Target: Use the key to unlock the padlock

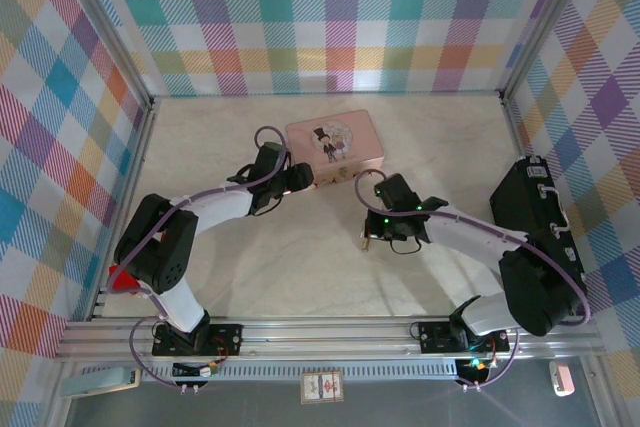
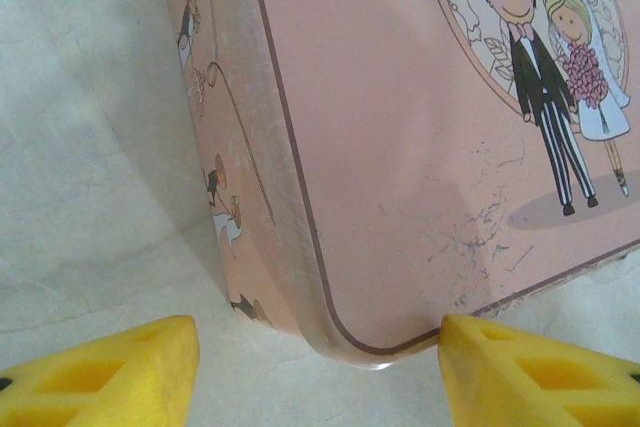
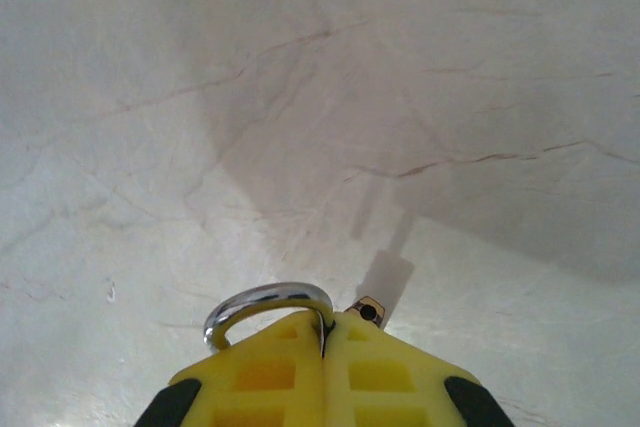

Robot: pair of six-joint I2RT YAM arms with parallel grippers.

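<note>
Padlock (image 3: pixel 268 291) sits pinched in the jaws of the right arm (image 1: pixel 470 222). The two yellow fingers (image 3: pixel 270 377) are pressed flat together, and the thin silver shackle arches out above their tips in the right wrist view. Just right of the shackle a small brass corner with a dark hole pokes out at the fingertips; I cannot tell whether it is part of the lock body or something else. Lock and fingertips hang over the pale marbled desk (image 1: pixel 300 277), where they cast a soft shadow.

From the top camera, the end of the right arm is near the middle of the desk, on the near right of the pink picture case (image 1: pixel 335 142) and apart from it. The padlock is too small to make out from there.

The left arm (image 1: pixel 200 212) reaches to the near left corner of the case. Its jaws stand open and hold nothing. In the left wrist view one yellow fingertip (image 2: pixel 110 372) is on each side of the rounded corner of the scuffed lid, which bears a cartoon bride and groom. Whether either fingertip touches the case I cannot tell.

A black box (image 1: pixel 535 202) stands at the right edge of the desk.
</note>
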